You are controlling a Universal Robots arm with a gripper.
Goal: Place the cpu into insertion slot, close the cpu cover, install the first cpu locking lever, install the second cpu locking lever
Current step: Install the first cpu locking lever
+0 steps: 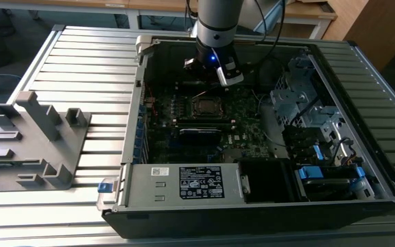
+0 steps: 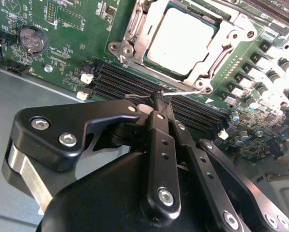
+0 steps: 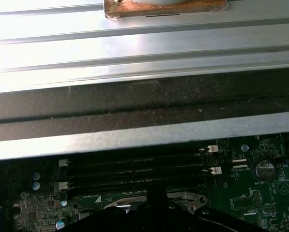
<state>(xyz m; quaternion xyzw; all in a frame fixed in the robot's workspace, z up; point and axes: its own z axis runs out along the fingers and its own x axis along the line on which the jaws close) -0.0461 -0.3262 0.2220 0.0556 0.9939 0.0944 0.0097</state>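
Note:
In the second wrist view the cpu (image 2: 180,41) lies flat in its socket, its pale metal top showing through the window of the cpu cover (image 2: 225,42), which is folded down over it. A thin wire locking lever (image 2: 183,92) runs along the socket's edge beside the memory slots. My gripper (image 2: 158,99) is shut, its black fingers (image 2: 156,130) pressed together, and their tip touches this lever. In the exterior view the gripper (image 1: 218,77) hangs inside the open computer case just behind the socket (image 1: 204,105).
Black memory slots (image 2: 120,79) lie between the gripper and the socket. A coin battery (image 2: 30,38) sits on the green board. The case wall (image 3: 134,116) stands close behind. A grey fixture (image 1: 33,139) sits at the exterior view's left, a drive cage (image 1: 297,98) at its right.

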